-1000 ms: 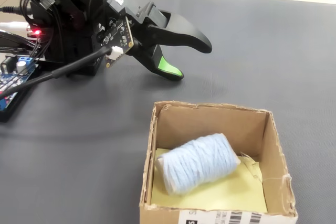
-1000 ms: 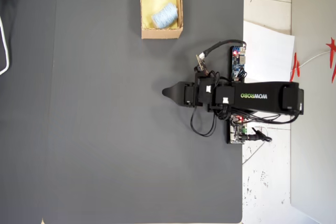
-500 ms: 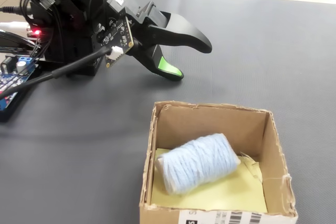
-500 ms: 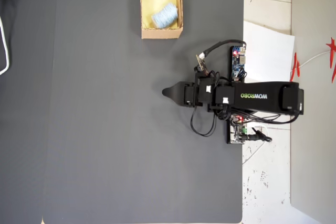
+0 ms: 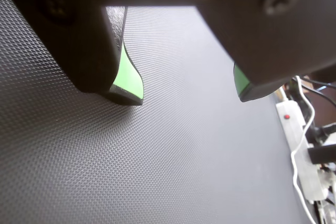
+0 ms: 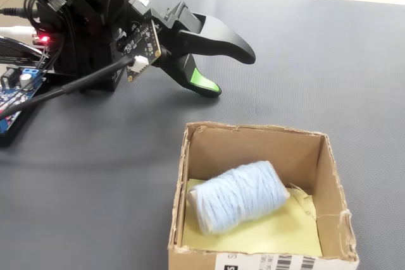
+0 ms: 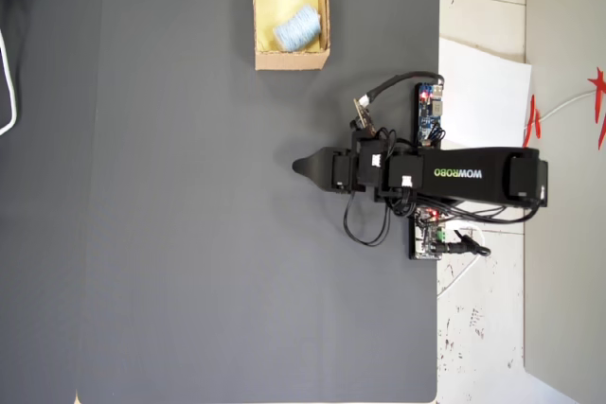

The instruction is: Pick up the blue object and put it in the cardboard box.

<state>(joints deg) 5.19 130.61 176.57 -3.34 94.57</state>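
The small pale blue roll of ribbed thread [image 6: 239,195] is lying on its side inside the little brown cardboard box [image 6: 329,175], on the box's yellow floor. So the job looks done: the blue thing is in the box and nothing is left to carry. The black gripper with green pads [image 6: 233,73] is out over the dark grey mat [image 6: 329,67], well apart from the box and not over it. In the fixed view the gripper sits up and to the left of the box, with bare mat between them. In the overhead view the box [image 7: 261,7] is at the top edge of the mat, and the gripper's tip [image 7: 301,166] is near the middle, lower down and a bit to the right. The roll [image 7: 297,27] shows there as a pale blue spot in the right part of the box. In the wrist view the two jaws stand apart with a clear gap of mat between their green pads [image 5: 128,80], and nothing is held in the gap. I think the arm only needs to rest now, or fold back toward its base. It should not go near the box, so it does not bump it or knock the roll out.
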